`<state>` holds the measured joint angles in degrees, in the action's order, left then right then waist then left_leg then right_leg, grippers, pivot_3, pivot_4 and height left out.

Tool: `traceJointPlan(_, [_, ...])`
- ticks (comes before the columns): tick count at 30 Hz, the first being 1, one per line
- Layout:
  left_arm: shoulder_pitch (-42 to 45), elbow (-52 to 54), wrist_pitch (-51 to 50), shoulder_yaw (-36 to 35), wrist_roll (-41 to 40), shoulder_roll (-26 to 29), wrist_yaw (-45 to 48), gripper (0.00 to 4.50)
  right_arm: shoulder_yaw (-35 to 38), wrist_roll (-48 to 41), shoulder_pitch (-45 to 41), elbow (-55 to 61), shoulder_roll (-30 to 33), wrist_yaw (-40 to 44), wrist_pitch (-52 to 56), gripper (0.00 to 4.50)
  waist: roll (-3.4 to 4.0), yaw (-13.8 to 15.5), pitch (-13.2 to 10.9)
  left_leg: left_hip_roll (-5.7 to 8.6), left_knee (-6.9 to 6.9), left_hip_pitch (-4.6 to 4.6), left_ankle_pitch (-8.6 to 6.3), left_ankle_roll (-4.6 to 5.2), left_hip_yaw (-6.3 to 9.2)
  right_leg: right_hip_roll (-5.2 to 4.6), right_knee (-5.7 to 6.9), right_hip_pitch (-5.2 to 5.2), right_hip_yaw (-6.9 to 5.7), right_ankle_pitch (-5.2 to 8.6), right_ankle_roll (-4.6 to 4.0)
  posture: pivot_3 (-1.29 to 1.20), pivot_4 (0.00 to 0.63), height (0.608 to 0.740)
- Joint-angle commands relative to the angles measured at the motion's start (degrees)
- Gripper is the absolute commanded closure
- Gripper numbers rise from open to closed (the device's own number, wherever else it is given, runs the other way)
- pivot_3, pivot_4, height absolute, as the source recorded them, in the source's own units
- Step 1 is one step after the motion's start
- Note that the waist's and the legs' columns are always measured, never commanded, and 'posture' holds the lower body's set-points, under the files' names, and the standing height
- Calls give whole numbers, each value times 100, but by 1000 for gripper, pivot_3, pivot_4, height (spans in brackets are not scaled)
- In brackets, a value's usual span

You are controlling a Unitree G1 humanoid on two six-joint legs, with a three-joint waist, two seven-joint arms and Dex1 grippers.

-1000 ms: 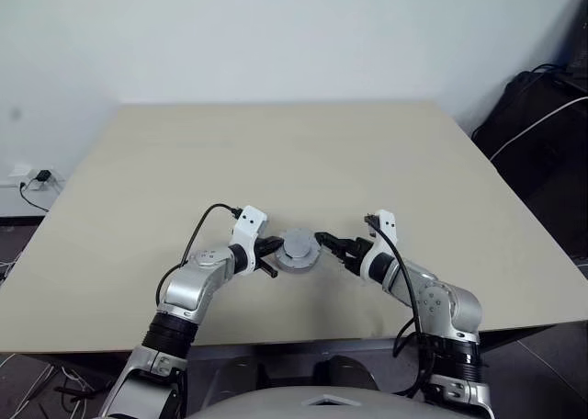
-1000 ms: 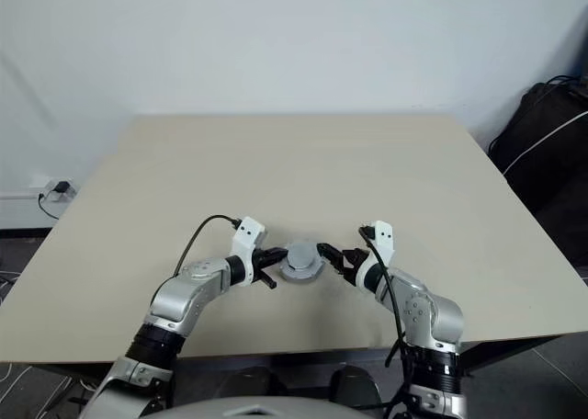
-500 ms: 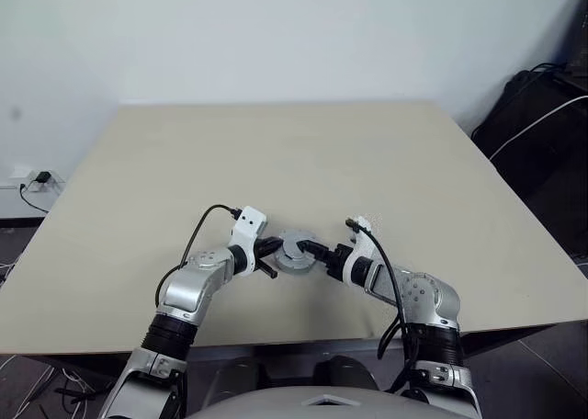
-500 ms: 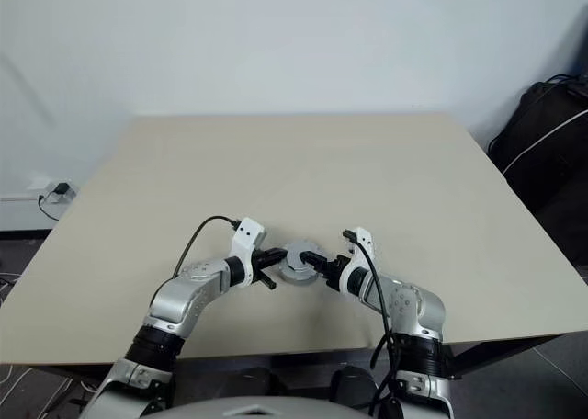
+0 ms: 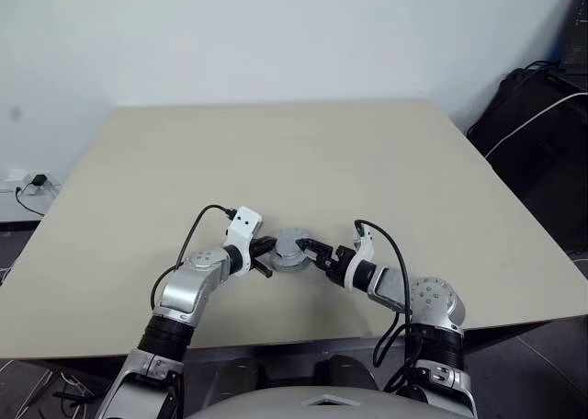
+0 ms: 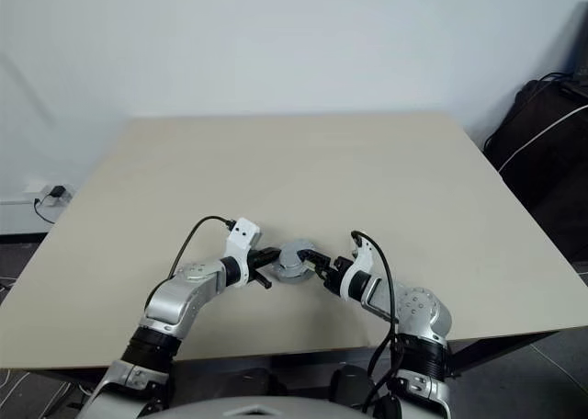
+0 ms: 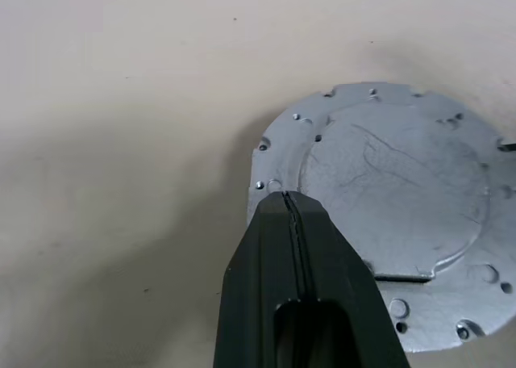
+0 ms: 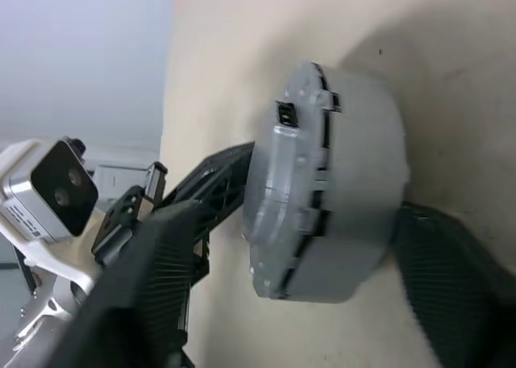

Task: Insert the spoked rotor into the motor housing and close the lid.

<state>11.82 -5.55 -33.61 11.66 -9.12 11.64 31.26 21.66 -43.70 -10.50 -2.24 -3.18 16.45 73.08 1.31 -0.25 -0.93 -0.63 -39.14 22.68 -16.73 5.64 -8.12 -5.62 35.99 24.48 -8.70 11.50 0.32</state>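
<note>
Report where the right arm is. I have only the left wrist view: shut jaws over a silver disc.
Observer: The right gripper is at the far side of that disc, the lid, facing the left gripper.
Operator: Give me its jaws.
Observer: Open, one on each side of the motor housing. I cannot tell whether they touch it.
Operator: Confirm the lid's seating.
Observer: Seen from the side in the right wrist view, the lid lies on top of the housing, rim against rim.
</note>
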Motion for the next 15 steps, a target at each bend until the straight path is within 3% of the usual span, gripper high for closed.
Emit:
traceJointPlan(1, [-116,-104,-119,177,20,-28,65,4500,-189,-206,-114,153,-95,41,57,1932,0,-1,0,0,1,0,0,0,0,0,-1,0,0,0,0,0,0,740])
traceJointPlan(5, [-120,-97,-116,170,25,-25,66,4500,-239,-195,-63,167,-93,17,72,3177,2,-5,1,0,6,0,0,0,0,0,-2,2,0,0,0,0,0,740])
traceJointPlan(15, [-162,-55,-72,129,37,-30,28,4500,-364,-132,108,212,34,-2,263,3245,19,-23,11,0,5,-3,-6,10,0,0,-3,0,1,0,2,0,0,740])
